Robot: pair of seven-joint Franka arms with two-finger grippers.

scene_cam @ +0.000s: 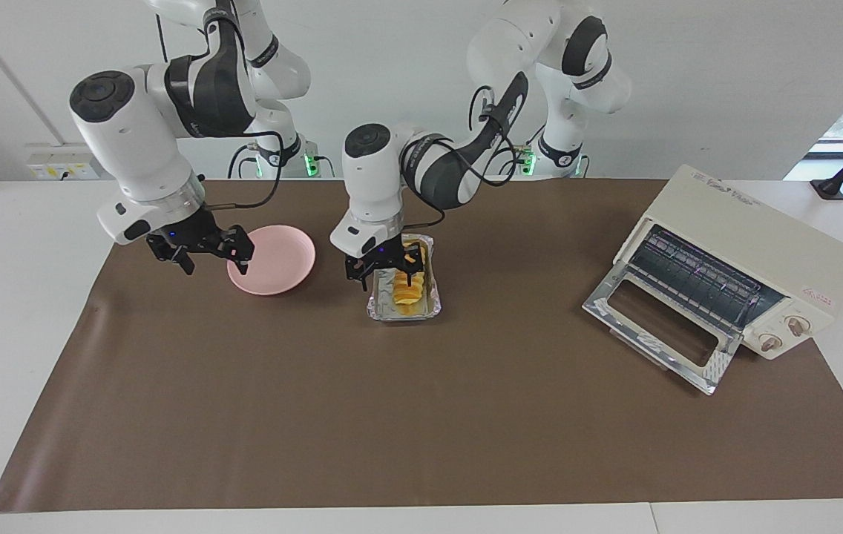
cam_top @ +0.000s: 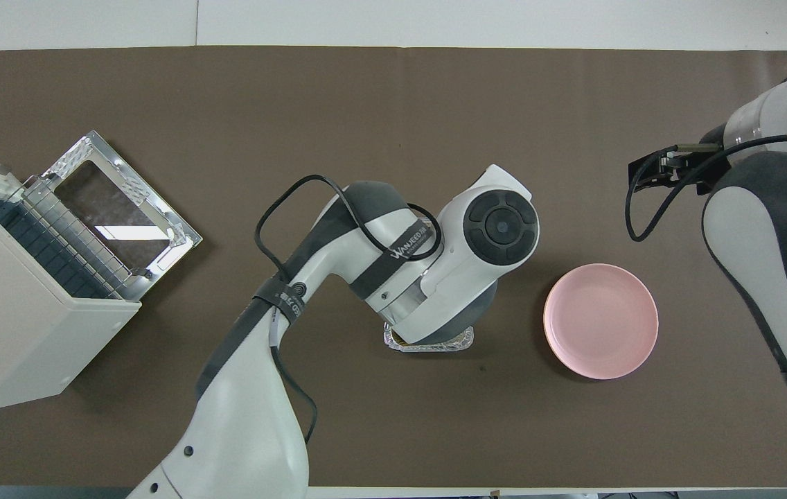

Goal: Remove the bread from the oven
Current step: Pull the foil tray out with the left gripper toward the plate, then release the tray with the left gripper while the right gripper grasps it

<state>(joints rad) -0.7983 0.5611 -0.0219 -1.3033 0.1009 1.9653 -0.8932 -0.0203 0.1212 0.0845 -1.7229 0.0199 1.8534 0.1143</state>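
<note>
Bread [scene_cam: 407, 288] lies in the foil tray [scene_cam: 373, 306] at frame center, long axis running up-down in the facing view. My left tool [scene_cam: 386, 272] hangs spread directly over it; my right tool [scene_cam: 202, 251], also unclenched, waits clear of the pink plate's [scene_cam: 280, 263] edge.

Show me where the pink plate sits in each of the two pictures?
Facing view: the pink plate lies left of centre, beside the foil tray.
Overhead view: the pink plate lies right of centre.
Shared landmark: the oven, at the opposite end of each picture.
</note>
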